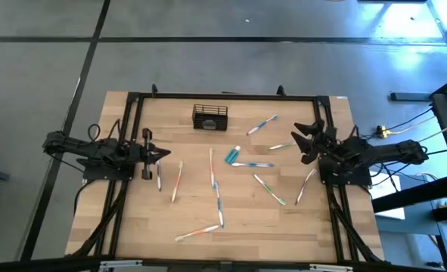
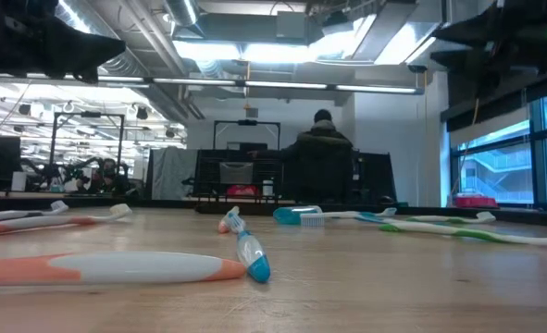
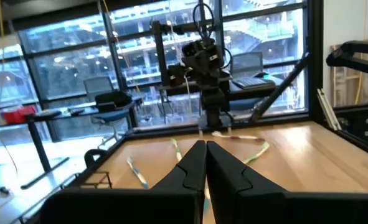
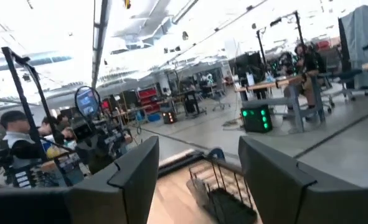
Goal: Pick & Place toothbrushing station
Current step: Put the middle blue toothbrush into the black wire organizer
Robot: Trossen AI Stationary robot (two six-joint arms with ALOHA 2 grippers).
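The toothbrushing station, a small black wire-mesh basket [image 1: 209,118], stands on its base near the table's far edge; it also shows in the right wrist view [image 4: 224,190] and in the low view [image 2: 239,176]. My left gripper [image 1: 165,154] is shut and empty at the table's left side, pointing toward the middle. My right gripper [image 1: 302,138] is open and empty at the table's right side, raised, pointing toward the basket. Several toothbrushes [image 1: 216,198] and a small teal tube [image 1: 232,155] lie on the table.
Toothbrushes lie scattered between the arms, one [image 1: 159,176] just by my left gripper and one [image 1: 282,145] near my right gripper. A black frame [image 1: 223,96] runs along the table's far edge. People sit in the room beyond the table [image 2: 322,153].
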